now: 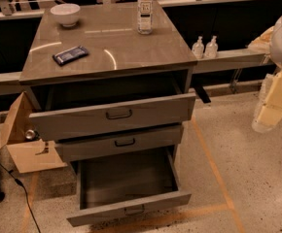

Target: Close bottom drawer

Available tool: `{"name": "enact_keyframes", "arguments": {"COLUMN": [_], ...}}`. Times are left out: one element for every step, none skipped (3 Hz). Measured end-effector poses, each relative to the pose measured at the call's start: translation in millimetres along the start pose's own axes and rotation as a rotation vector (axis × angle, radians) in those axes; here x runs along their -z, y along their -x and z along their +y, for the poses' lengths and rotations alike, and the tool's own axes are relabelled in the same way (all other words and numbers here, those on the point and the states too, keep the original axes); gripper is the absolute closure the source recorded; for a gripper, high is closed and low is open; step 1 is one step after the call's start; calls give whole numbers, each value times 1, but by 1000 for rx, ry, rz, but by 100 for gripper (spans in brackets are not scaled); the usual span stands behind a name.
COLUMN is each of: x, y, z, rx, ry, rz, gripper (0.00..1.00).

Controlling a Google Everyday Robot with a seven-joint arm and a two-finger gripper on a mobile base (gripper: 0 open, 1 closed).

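Observation:
The bottom drawer [128, 208] is the lowest of three in a grey-brown cabinet [107, 47]. It is pulled far out and its inside is bare. Its narrow front panel has a small dark bar handle [134, 210]. The middle drawer [121, 142] stands out slightly, and the top drawer [114, 114] stands out further. My gripper [270, 108] is the cream-coloured end of the white arm at the right edge. It hangs well to the right of the cabinet and above the floor, touching nothing.
On the cabinet top are a white bowl [65, 13], a clear bottle [144, 8] and a dark flat packet [70, 55]. An open cardboard box [22, 135] and a black cable [14, 183] lie left of the cabinet. Two small bottles [204, 47] stand on a ledge behind.

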State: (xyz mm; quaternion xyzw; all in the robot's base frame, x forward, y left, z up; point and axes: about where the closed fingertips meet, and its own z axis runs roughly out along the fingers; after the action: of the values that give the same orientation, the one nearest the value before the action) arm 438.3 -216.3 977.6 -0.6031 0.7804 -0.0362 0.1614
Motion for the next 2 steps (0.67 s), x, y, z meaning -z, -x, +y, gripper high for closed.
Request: {"name": "enact_keyframes", "arguments": {"x": [0,2], "y": [0,1], "z": [0,-1], "rx": [0,1], "ry": [0,-9], "rz": [0,-3], "gripper": [0,15]}}
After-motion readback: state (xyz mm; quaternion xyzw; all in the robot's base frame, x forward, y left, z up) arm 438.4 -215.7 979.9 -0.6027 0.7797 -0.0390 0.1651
